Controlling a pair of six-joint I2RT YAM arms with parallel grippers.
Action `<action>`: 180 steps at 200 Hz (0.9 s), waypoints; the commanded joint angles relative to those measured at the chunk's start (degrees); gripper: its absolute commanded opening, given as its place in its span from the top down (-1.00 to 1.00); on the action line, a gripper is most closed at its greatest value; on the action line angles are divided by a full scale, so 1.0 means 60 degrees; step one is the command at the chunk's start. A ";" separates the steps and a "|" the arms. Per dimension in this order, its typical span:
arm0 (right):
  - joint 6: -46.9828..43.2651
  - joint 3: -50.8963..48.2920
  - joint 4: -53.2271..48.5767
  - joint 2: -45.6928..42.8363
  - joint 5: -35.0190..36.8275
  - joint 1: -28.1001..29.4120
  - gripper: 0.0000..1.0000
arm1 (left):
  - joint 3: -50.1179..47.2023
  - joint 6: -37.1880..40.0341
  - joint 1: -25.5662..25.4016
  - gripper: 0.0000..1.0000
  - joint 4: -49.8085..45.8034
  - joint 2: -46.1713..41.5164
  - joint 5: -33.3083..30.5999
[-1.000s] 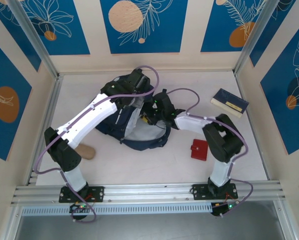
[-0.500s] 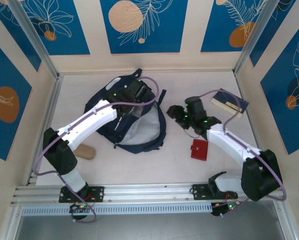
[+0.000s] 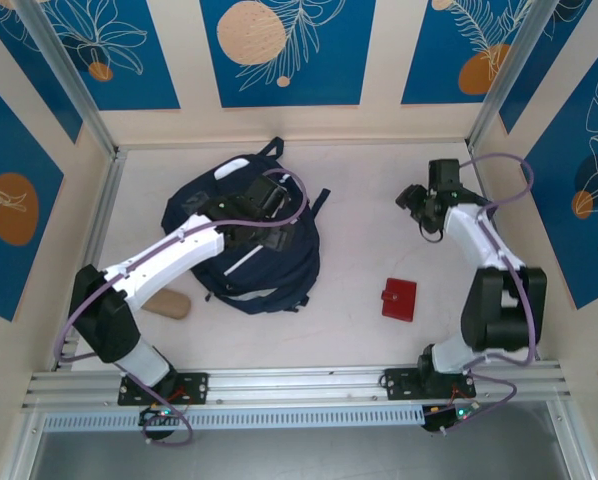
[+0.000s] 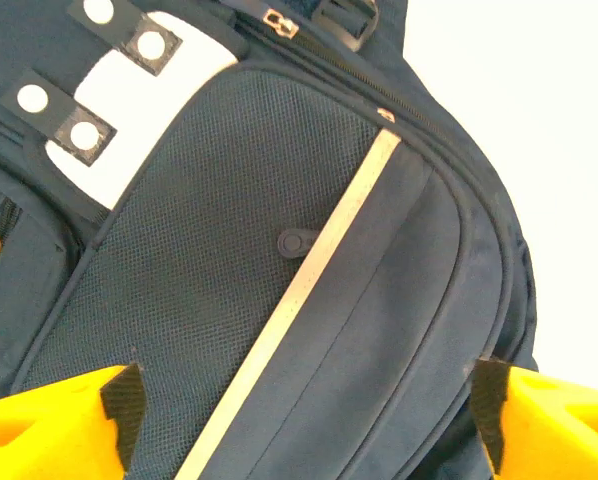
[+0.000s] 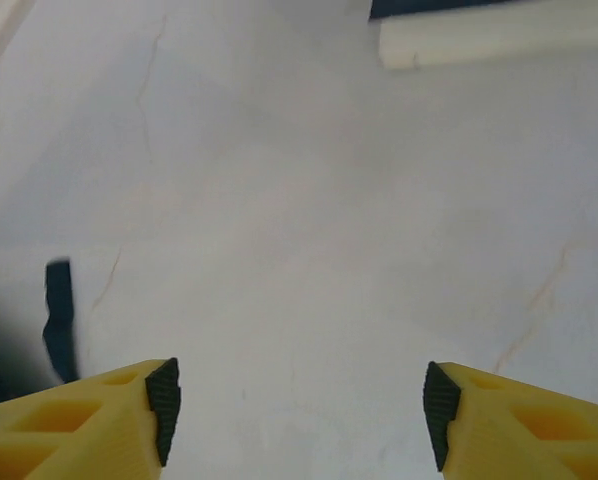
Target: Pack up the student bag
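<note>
The student bag [image 3: 241, 262], dark navy with thin white stripes, lies at the left middle of the table with its front panel facing up. My left gripper [image 3: 271, 212] hovers open just above it. In the left wrist view the yellow fingertips [image 4: 114, 405] stand wide apart over the bag's [image 4: 219, 250] mesh panel and white stripe, gripping nothing. My right gripper [image 3: 415, 198] is open at the back right, above bare table. Its gap [image 5: 299, 410] is empty.
A red wallet [image 3: 399, 298] lies right of the bag. A tan oblong object [image 3: 167, 303] sits by the left arm. A navy booklet's white page edge [image 5: 479, 40] shows in the right wrist view. Walls close in on three sides.
The right arm has swung away from the bag to the back right, over where the booklet lay. The bag's light inside no longer shows, and it has shifted left under the left gripper.
</note>
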 commanded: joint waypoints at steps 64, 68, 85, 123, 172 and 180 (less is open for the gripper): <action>-0.1804 0.5106 -0.2464 0.4536 0.1441 -0.1122 -0.24 | 0.0165 -0.0511 0.0463 -1.00 0.0047 -0.0070 -0.0425; -0.1887 0.5297 -0.2533 0.4747 0.1486 -0.1144 -0.21 | 0.0158 -0.0540 0.0473 -1.00 0.0034 -0.0056 -0.0417; -0.2136 0.6242 -0.2930 0.5525 0.1701 -0.1212 -0.08 | 0.0101 -0.0858 0.0541 -1.00 0.0111 -0.0043 -0.0252; -0.2445 0.7422 -0.3120 0.6621 0.1173 -0.1278 -0.09 | 0.0374 -0.1259 0.0543 -1.00 0.0620 0.0491 0.1124; -0.2382 0.7821 -0.3541 0.7292 0.1093 -0.1260 -0.23 | 0.0566 -0.1370 0.0556 -1.00 0.0457 0.0913 0.1484; -0.2343 0.7801 -0.3576 0.7334 0.1071 -0.1265 -0.20 | 0.0563 -0.1392 0.0545 -1.00 0.0428 0.0964 0.1516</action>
